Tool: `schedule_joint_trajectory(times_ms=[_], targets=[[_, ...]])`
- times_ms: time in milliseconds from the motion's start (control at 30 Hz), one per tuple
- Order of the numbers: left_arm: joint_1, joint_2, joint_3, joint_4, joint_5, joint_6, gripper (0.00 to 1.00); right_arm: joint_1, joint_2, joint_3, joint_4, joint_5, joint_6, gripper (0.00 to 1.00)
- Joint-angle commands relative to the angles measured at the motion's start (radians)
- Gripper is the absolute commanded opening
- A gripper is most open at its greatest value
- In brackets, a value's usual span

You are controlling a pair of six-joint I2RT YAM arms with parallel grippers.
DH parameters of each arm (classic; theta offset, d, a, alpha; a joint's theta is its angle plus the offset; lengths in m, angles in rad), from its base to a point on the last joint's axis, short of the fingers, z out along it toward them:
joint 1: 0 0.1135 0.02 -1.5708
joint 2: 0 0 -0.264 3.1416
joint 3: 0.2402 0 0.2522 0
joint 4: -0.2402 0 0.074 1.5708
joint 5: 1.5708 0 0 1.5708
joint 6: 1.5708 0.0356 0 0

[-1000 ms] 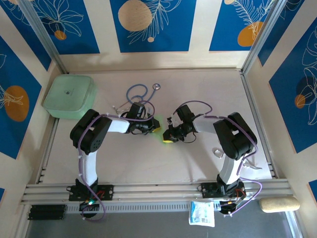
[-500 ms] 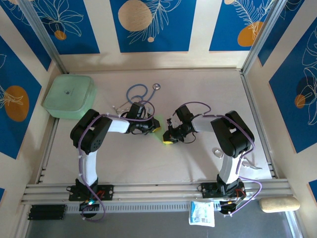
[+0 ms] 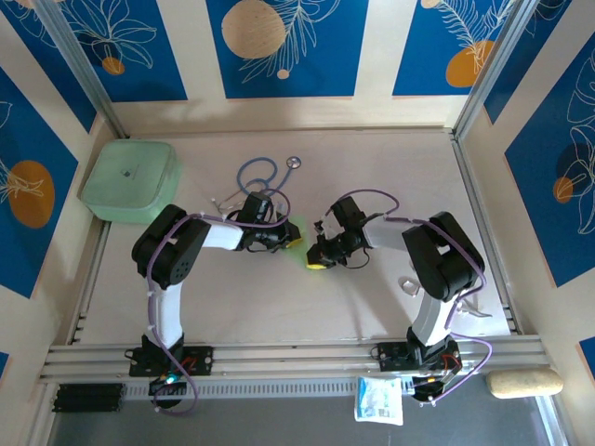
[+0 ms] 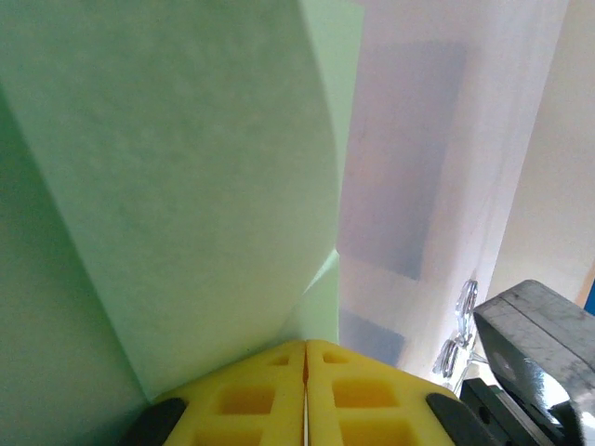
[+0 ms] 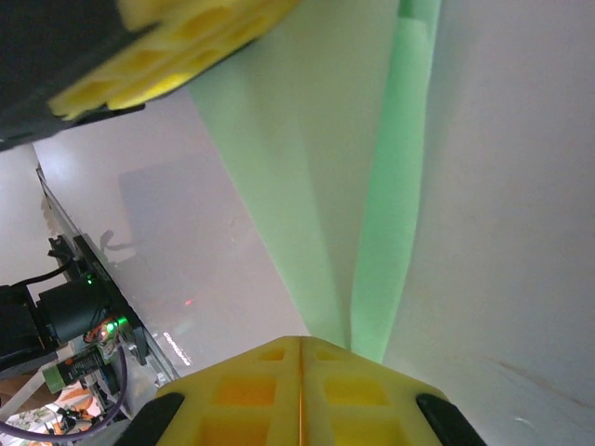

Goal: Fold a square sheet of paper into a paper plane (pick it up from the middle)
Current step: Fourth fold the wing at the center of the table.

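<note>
Evidently mid-fold: the right gripper (image 5: 299,342) and, just beyond it, the left gripper (image 4: 305,346) each pinch the pale green sheet of paper (image 4: 186,186), held between them at mid-table; next, I judge, a crease wants pressing flat without tearing.

Right arm's elbow (image 3: 444,253) slightly farther right than 0.5 s ago, behind the right tool (image 3: 316,263) at the paper (image 3: 298,234).

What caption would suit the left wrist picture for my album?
The left gripper, yellow-tipped, pinched shut on a fold of the pale green paper.
</note>
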Motion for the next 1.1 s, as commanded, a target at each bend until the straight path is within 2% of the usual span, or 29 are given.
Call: schedule_joint_trajectory(times_ms=[0, 333, 633, 1067], targets=[[0.005, 0.047, -0.033, -0.062, -0.024, 0.0, 0.1, 0.012, 0.028, -0.02, -0.027, -0.011, -0.018, 0.09], [0.004, 0.05, -0.03, -0.066, -0.025, -0.001, 0.1, 0.016, 0.058, -0.011, -0.039, 0.017, -0.016, 0.08], [0.005, 0.044, -0.033, -0.07, -0.024, 0.0, 0.1, 0.002, -0.089, 0.008, -0.047, 0.022, -0.01, 0.09], [0.004, 0.045, -0.03, -0.067, -0.018, -0.003, 0.1, 0.026, 0.04, 0.098, -0.069, 0.076, -0.001, 0.06]])
